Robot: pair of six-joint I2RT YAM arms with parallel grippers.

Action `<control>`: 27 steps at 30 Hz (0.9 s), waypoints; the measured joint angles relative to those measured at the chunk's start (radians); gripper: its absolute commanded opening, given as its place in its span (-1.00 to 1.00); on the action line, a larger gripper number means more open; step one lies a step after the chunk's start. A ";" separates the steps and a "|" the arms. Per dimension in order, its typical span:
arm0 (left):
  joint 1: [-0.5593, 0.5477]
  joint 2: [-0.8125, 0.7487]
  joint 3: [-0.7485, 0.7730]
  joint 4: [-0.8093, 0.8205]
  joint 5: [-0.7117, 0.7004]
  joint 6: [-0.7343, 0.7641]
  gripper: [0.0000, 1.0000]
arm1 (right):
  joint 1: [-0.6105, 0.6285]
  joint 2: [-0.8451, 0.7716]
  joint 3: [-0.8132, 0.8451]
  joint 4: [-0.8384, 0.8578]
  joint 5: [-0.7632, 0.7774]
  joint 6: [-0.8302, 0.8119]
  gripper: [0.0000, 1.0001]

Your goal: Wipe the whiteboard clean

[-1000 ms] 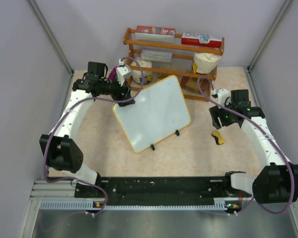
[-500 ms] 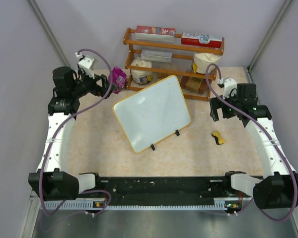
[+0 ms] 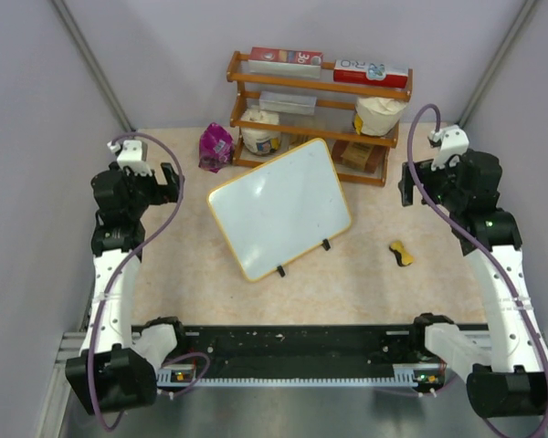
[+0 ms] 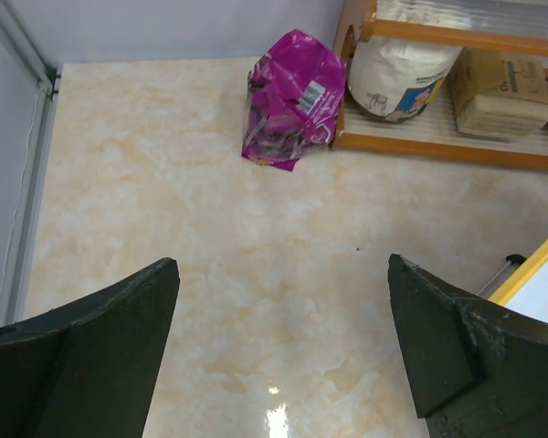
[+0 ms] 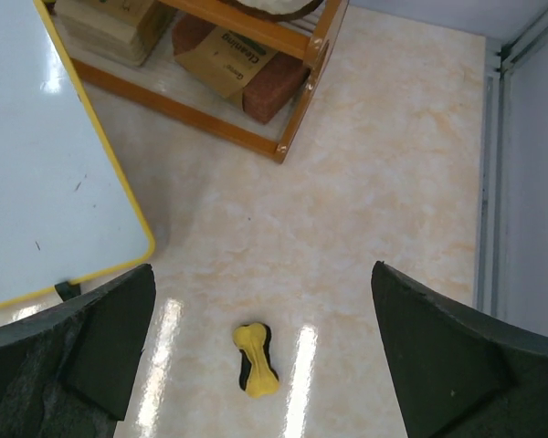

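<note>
The whiteboard (image 3: 279,208), white with a thin yellow frame and two black feet, lies tilted in the middle of the table; its surface looks nearly blank, with a few faint specks. Its edge shows in the right wrist view (image 5: 36,164) and a corner in the left wrist view (image 4: 541,278). A small yellow-and-black eraser (image 3: 401,254) lies on the table right of the board, below my right gripper (image 5: 261,268). My left gripper (image 3: 167,182) hovers left of the board over bare table. Both grippers are open and hold nothing.
A wooden shelf rack (image 3: 320,100) with boxes and a white tub (image 4: 402,64) stands at the back. A purple bag (image 3: 216,146) sits left of it. Grey walls close in both sides, with metal rails at the corners.
Both arms have pulled back from the board, the left one leftward from its top-left corner, the right one up and back. Both grippers opened wider. The eraser and board stayed put.
</note>
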 measured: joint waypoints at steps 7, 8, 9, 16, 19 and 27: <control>0.016 -0.048 -0.071 0.046 -0.016 -0.050 0.98 | 0.000 -0.069 0.000 0.077 0.004 0.007 0.97; 0.017 -0.049 -0.071 0.053 -0.016 -0.055 0.98 | 0.000 -0.070 0.000 0.085 0.003 0.010 0.97; 0.018 -0.050 -0.071 0.061 -0.016 -0.058 0.98 | 0.000 -0.068 0.000 0.095 0.003 0.016 0.97; 0.021 -0.047 -0.061 0.086 -0.021 -0.074 0.98 | 0.000 -0.050 0.000 0.115 -0.003 0.037 0.98; 0.021 -0.047 -0.062 0.108 -0.015 -0.081 0.98 | 0.000 -0.049 0.000 0.116 -0.002 0.038 0.97; 0.021 -0.081 -0.106 0.164 0.013 -0.096 0.98 | 0.000 -0.044 0.000 0.124 -0.002 0.037 0.97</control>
